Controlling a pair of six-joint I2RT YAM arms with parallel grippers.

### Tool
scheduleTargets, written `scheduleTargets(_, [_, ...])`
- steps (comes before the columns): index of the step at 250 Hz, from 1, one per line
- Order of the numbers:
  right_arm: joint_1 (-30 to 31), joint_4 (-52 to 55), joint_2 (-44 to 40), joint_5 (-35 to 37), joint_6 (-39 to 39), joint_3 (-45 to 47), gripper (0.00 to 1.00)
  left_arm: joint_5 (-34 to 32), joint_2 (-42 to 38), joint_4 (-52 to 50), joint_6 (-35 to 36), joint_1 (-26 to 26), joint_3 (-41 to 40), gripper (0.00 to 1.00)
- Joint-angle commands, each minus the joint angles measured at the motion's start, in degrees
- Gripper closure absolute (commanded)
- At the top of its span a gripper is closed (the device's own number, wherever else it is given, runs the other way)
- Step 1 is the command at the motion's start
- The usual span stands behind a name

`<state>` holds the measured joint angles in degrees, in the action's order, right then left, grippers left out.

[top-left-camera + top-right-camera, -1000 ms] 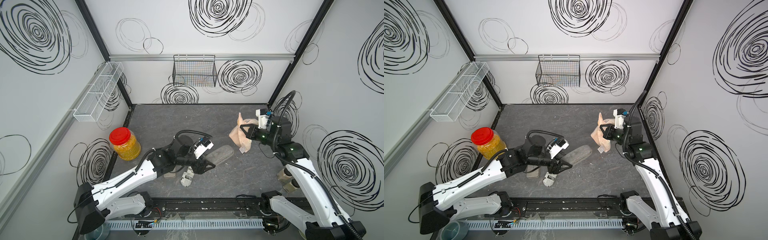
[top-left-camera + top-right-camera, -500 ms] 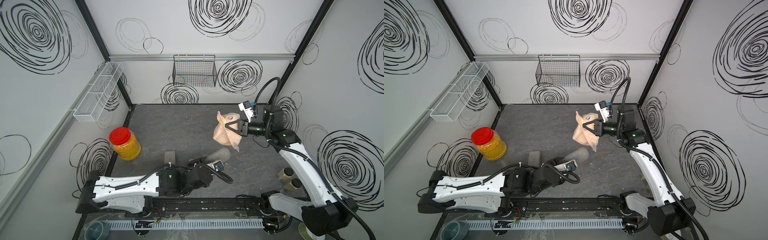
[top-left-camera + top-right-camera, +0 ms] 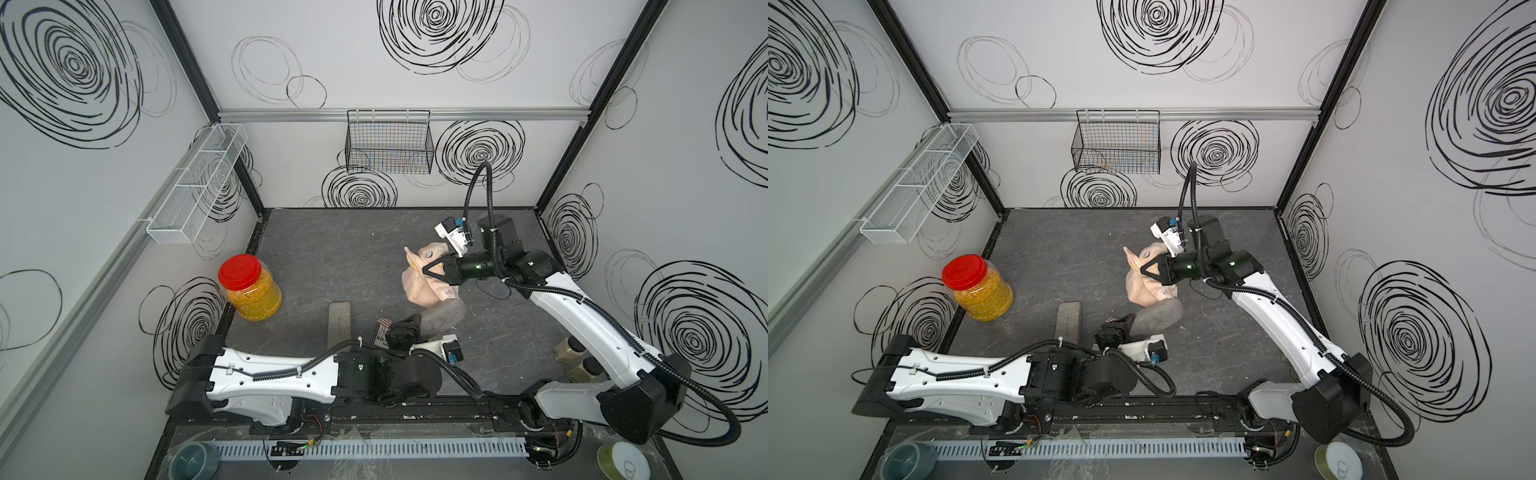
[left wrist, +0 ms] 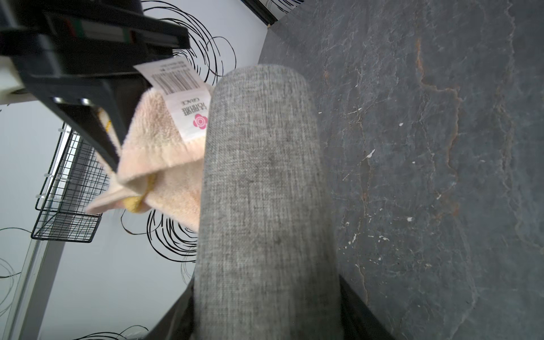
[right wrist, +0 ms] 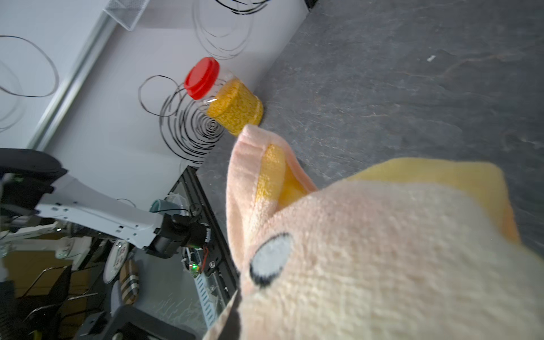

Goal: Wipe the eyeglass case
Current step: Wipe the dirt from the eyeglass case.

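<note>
Grey eyeglass case (image 3: 444,316) at the table's (image 3: 332,249) front middle, near end clamped in the closed left tool (image 3: 406,330), long axis pointing away toward far right, far end touching the peach cloth (image 3: 419,286) pinched by the closed right tool (image 3: 432,270), dark stone-veined surface, white swirl-marked walls (image 3: 415,87).

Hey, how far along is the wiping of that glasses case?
Done: the left gripper is shut on the eyeglass case and the right gripper is shut on the cloth. In hand: the cloth hangs at the case's far end, seemingly touching it, so wiping looks barely begun. Left: most of the case's grey length has no cloth on it.
</note>
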<state>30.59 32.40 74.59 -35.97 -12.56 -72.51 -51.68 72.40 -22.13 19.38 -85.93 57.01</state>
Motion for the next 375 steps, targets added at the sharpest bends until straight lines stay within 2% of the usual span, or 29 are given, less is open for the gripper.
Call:
scheduleTargets(1, [-1.5,7.5,-1.1,10.8,2.0,-1.2,0.98,-2.4,-0.2,3.8,0.7,0.8,0.0,0.44])
scheduleTargets(22, [-2.2,5.4,-3.6,6.0,2.2,-0.4,0.98,-1.8,0.1,4.0,0.3,1.4,-0.4,0.44])
scheduleTargets(57, [1.0,1.7,-4.9,-9.5,2.0,0.6,0.94,-1.4,0.5,3.9,0.2,1.5,-0.5,0.44])
scheduleTargets(98, [6.1,3.7,-2.9,-13.4,4.6,1.6,0.93,-0.6,0.3,4.7,0.5,2.7,-1.1,0.44])
scheduleTargets(131, [6.6,7.2,-1.7,-10.7,6.0,2.4,0.94,-0.4,0.3,4.9,0.3,3.0,-1.3,0.44])
scheduleTargets(153, [5.8,9.8,-3.4,-3.5,6.2,2.1,0.96,-0.9,0.5,4.5,0.4,3.2,-1.6,0.44])
scheduleTargets(176, [1.4,12.0,-6.1,2.4,5.7,2.1,0.96,-1.1,0.1,4.5,0.2,3.4,-2.4,0.44])
scheduleTargets(203, [-3.1,13.8,-8.0,5.7,5.7,1.7,0.96,-0.2,-0.7,4.8,-0.1,4.0,-3.0,0.44])
scheduleTargets(231, [-0.8,11.7,-7.9,-0.6,6.5,1.7,0.95,0.5,-0.6,5.3,0.3,4.5,-3.1,0.44])
scheduleTargets(271, [9.3,4.1,-3.7,-3.3,5.6,1.3,0.94,0.3,0.9,6.2,1.5,4.4,-2.2,0.44])
scheduleTargets(296, [10.3,1.5,-0.9,-6.1,4.1,1.2,0.95,-0.1,1.3,6.1,1.6,4.1,-1.9,0.44])
scheduleTargets(311, [10.2,2.2,-0.5,-5.0,4.4,1.3,0.95,-0.3,1.2,5.8,1.5,3.8,-1.9,0.44])
scheduleTargets(342, [7.2,6.7,-2.0,1.7,5.5,2.2,0.96,-0.4,0.2,5.7,0.6,3.9,-2.8,0.44])
scheduleTargets(375, [-1.4,12.2,-4.8,8.8,5.8,3.1,0.97,-0.4,-0.7,5.8,0.1,4.0,-3.6,0.44])
